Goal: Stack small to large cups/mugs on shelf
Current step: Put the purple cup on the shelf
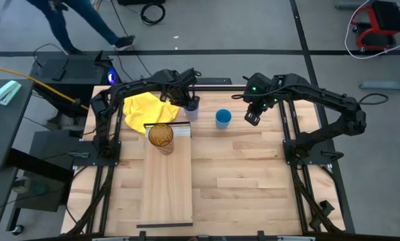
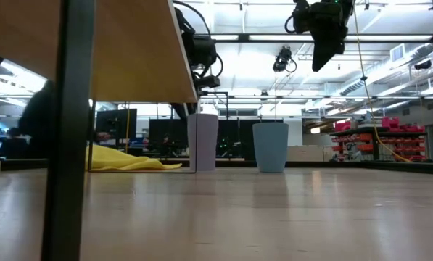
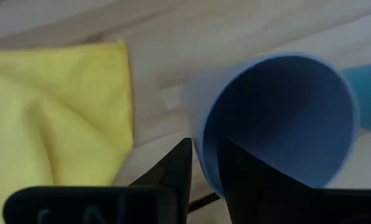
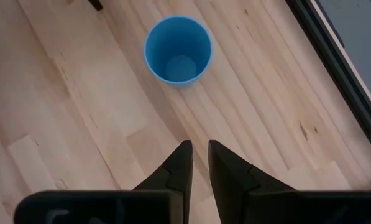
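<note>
Plastic cups number three: amber cup (image 1: 161,135) on the shelf (image 1: 167,194); lavender cup (image 3: 278,118), its rim between the closing left jaws (image 3: 202,167); bright blue cup (image 4: 177,50) on the counter (image 1: 253,181), right jaws (image 4: 199,163) hovering, nearly together.

- Both arms: matte black, jointed tubular links on black frame mounts at the table's side edges.
- left gripper (image 3: 204,171): two dark tapered fingers on a flat black crossbar.
- right gripper (image 4: 197,168): same build.
- Right arm: small green light by the wrist, black cable looped along it.
</note>
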Robot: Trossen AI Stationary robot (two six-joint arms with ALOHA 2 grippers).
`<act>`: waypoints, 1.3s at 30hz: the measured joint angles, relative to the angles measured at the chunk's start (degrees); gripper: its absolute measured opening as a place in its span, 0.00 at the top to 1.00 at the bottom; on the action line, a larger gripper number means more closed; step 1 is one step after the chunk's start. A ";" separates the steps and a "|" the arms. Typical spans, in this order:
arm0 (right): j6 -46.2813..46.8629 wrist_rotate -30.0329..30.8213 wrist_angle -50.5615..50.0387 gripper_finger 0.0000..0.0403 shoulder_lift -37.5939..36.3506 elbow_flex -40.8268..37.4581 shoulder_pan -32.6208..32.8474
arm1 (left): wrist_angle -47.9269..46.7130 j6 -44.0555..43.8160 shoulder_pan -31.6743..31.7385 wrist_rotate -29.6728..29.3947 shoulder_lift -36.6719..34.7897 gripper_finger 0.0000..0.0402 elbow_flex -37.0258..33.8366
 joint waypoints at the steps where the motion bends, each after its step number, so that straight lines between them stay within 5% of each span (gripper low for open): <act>1: 0.02 0.00 0.00 0.86 0.00 0.00 -0.01 | -0.20 0.00 0.00 -0.01 0.02 0.79 -0.05; 18: 0.24 0.00 0.92 0.86 0.00 0.00 -0.01 | 0.91 0.56 -0.18 0.22 -0.14 0.97 3.64; 35: -0.77 0.02 1.48 0.86 0.00 0.00 -0.01 | -15.51 7.75 -3.61 0.18 -0.18 0.98 39.72; 39: -1.50 0.02 1.51 0.86 0.00 0.00 -0.19 | -14.92 6.48 -5.40 0.18 -4.20 0.98 37.30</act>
